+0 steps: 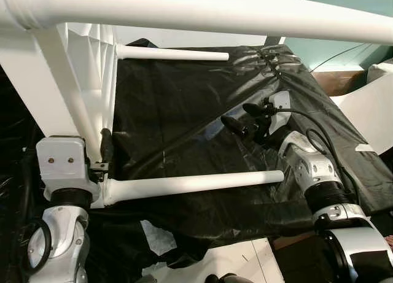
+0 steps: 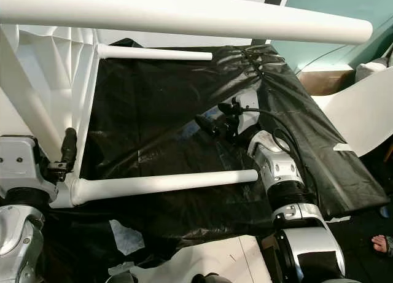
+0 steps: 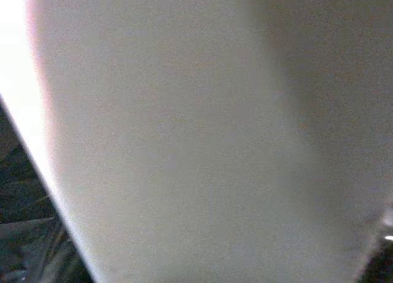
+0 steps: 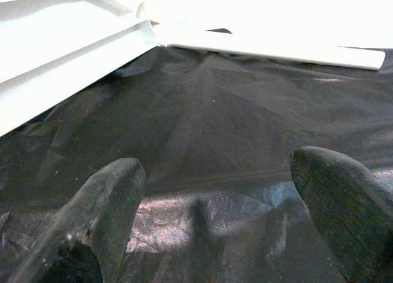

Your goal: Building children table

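White plastic children's table [image 1: 92, 68], tipped on its side on a black plastic sheet [image 1: 184, 123] covering the work surface. Nearest item: left gripper [image 1: 104, 153] at the sheet's near left edge, a black finger laid against the tabletop's rim by the socket of the near leg [image 1: 196, 183]; whether it is clamped cannot be told, and its wrist camera shows pale blurred plastic. Near leg: round, white, seated, jutting toward the sheet's right side. Right gripper [image 1: 242, 115]: over the sheet's middle, fingers spread wide, holding nothing. Far leg [image 1: 175, 53]: seated, along the sheet's far edge. Top leg [image 2: 184, 16]: seated, crossing overhead. Progress, by judgement: three legs visibly fitted, assembly well advanced; any fourth leg hidden; righting remains. Finish smooth, ribbed underside.
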Controlling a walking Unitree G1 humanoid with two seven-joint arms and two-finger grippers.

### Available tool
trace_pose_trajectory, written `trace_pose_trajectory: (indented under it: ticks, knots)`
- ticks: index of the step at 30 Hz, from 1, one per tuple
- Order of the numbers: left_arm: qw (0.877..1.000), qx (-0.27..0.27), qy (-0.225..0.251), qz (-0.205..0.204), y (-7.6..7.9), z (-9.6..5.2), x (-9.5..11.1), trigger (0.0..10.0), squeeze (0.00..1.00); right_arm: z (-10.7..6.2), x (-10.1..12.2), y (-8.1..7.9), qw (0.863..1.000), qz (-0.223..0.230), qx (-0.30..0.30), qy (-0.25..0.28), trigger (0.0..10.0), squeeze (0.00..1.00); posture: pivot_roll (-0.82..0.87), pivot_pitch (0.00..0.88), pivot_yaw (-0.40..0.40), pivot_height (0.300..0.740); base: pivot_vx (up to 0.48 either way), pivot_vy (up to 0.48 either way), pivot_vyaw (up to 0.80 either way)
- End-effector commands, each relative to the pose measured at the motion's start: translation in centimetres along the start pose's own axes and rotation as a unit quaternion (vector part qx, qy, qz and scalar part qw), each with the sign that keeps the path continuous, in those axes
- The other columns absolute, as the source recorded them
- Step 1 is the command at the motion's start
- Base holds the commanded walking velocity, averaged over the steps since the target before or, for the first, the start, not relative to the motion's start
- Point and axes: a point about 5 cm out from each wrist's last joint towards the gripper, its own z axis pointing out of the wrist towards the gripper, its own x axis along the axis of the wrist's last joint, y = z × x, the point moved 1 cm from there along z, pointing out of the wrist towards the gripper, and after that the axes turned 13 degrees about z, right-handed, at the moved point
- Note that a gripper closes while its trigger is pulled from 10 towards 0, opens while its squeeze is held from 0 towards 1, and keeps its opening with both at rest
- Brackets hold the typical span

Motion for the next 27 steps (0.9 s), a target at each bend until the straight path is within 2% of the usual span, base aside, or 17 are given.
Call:
trace_pose_trajectory:
  ticks: [1,7,12,14,17,20,22,25,27]
  knots:
    - [1.000,-0.021,0.009,-0.013,0.9,0.0,0.6,10.0,0.00,-0.1,-0.3,0.1,1.000,-0.004,0.000,-0.006,10.0,0.00,0.24,0.095,-0.121,0.740,0.000,0.000,0.00]
    - [0.999,-0.034,0.014,-0.026,1.5,0.1,0.9,10.0,0.00,-0.5,-1.0,-0.2,1.000,0.000,0.005,-0.012,10.0,0.00,0.24,0.095,-0.113,0.740,0.000,0.000,0.00]
    - [0.998,-0.040,0.029,-0.045,1.8,-0.2,1.5,10.0,0.00,-0.8,-1.7,-1.2,1.000,0.003,0.022,-0.012,10.0,0.00,0.24,0.093,-0.103,0.740,0.000,0.000,0.00]
    - [0.997,-0.034,0.041,-0.062,1.8,-0.7,1.8,10.0,0.00,-1.1,-2.1,-2.1,0.999,0.002,0.039,-0.007,10.0,0.00,0.24,0.090,-0.097,0.740,0.000,0.000,0.00]
    - [0.995,-0.025,0.051,-0.077,1.5,-1.2,2.1,10.0,0.00,-1.5,-2.1,-2.6,0.999,0.005,0.047,0.005,10.0,0.00,0.24,0.090,-0.094,0.740,0.000,0.000,0.00]
    - [0.995,-0.024,0.054,-0.082,1.5,-1.4,2.2,10.0,0.00,-1.6,-2.1,-2.7,0.999,0.008,0.048,0.010,10.0,0.00,0.24,0.090,-0.094,0.740,0.000,0.000,0.00]
    - [0.993,-0.041,0.063,-0.095,1.9,-2.3,2.4,10.0,0.00,-1.9,-2.2,-2.5,0.999,0.006,0.044,0.007,10.0,0.00,0.24,0.089,-0.094,0.740,0.000,0.000,0.00]
    - [0.992,-0.048,0.064,-0.097,2.1,-2.6,2.4,10.0,0.00,-1.9,-2.2,-2.4,0.999,0.004,0.043,0.005,10.0,0.00,0.24,0.089,-0.094,0.740,0.000,0.000,0.00]
    - [0.993,-0.058,0.072,-0.077,2.0,-3.4,2.2,10.0,0.00,-2.1,-2.3,-2.2,0.999,0.003,0.041,0.002,10.0,0.00,0.25,0.088,-0.095,0.740,0.000,0.000,0.00]
